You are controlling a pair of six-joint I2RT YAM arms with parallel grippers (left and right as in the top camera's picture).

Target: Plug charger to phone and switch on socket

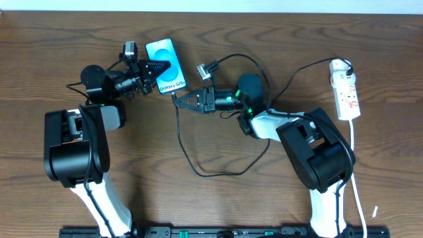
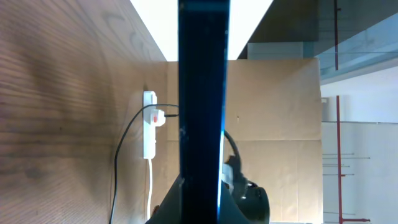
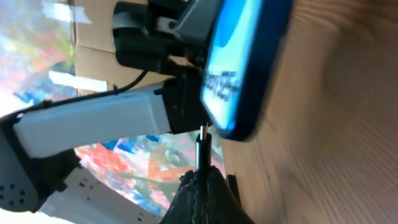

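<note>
1. Step in hand: plugging in. The left hand pinches the phone, screen up, near the tabletop's far edge, left of centre.
2. The right hand is pressed shut on the charger connector. Its tip is just short of the phone's bottom edge and looks unseated.
3. Next: align the tip with the port and push straight in.
4. The socket lies by the right edge, well apart. There is open wood between, and the slack cable loop could snag.

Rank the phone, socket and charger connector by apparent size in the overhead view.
1. Joint largest: phone and socket, too alike to rank; the phone looks wider, the socket longer.
2. Smallest by far: charger connector.
</note>
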